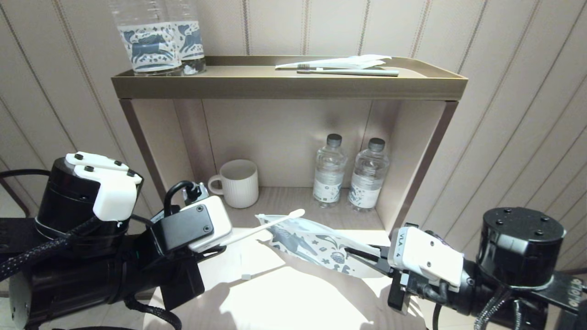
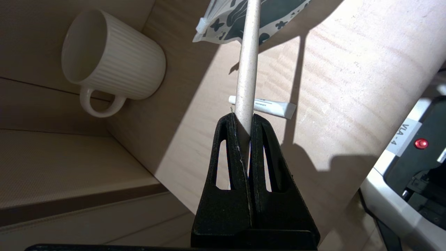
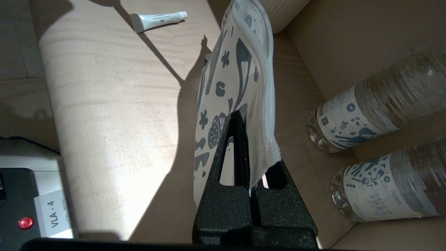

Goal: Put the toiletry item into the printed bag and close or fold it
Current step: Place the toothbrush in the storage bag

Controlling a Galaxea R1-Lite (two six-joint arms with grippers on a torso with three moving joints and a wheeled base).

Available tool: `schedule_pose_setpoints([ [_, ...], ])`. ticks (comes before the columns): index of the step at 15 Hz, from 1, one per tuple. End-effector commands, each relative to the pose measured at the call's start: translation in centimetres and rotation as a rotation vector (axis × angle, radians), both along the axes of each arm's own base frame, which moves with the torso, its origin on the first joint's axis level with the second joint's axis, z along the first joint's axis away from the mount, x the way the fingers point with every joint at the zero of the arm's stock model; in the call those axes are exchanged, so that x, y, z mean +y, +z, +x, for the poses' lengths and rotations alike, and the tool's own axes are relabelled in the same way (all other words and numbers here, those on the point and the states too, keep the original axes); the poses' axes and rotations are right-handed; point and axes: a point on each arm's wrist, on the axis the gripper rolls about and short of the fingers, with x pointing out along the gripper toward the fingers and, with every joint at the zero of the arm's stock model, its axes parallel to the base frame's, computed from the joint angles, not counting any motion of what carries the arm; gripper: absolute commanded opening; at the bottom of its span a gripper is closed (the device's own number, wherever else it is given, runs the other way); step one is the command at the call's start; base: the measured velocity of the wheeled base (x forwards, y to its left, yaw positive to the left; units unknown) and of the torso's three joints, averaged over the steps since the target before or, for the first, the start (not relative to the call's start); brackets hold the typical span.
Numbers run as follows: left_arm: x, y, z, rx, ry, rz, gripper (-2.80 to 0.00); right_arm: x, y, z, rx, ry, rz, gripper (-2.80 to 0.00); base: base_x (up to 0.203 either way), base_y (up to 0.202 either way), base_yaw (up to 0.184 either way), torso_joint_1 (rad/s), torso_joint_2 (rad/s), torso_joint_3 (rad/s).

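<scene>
My left gripper (image 1: 219, 246) (image 2: 244, 120) is shut on the handle of a pale toothbrush (image 1: 270, 224) (image 2: 248, 62). The toothbrush slants up to the right, and its rounded far end shows above the left end of the printed bag (image 1: 312, 240) (image 3: 230, 69). That white pouch with dark teal motifs hangs above the counter. My right gripper (image 1: 355, 252) (image 3: 244, 120) is shut on its right end. In the left wrist view the handle crosses in front of the bag (image 2: 226, 21). None of the toothbrush is inside the bag.
A small toothpaste tube (image 2: 268, 106) (image 3: 156, 19) lies on the pale counter (image 1: 284, 293). In the niche stand a ribbed mug (image 1: 238, 183) and two water bottles (image 1: 329, 169) (image 1: 369, 176). The top shelf (image 1: 257, 87) carries two bottles (image 1: 156, 41), another toothbrush (image 1: 348, 72) and a wrapper (image 1: 339, 63).
</scene>
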Motion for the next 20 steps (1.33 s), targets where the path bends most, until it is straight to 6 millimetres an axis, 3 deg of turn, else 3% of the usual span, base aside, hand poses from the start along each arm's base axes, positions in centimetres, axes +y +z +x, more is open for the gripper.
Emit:
schedule_pose_setpoints([
  [1, -0.1, -0.3, 0.1, 0.005, -0.002, 0.011, -2.80, 0.0, 0.0, 0.0, -0.010, 0.004, -0.002, -2.80, 0.000, 0.000, 0.000, 0.000, 0.00, 0.000],
  [14, -0.8, -1.9, -0.6, 0.036, -0.069, 0.080, -2.80, 0.0, -0.1, -0.1, -0.007, 0.007, -0.009, -2.80, 0.000, 0.000, 0.000, 0.000, 0.00, 0.000],
  [20, -3.0, -2.0, -0.8, 0.037, -0.140, 0.086, -2.80, 0.0, -0.4, -0.2, 0.005, 0.022, -0.014, -2.80, 0.000, 0.000, 0.000, 0.000, 0.00, 0.000],
])
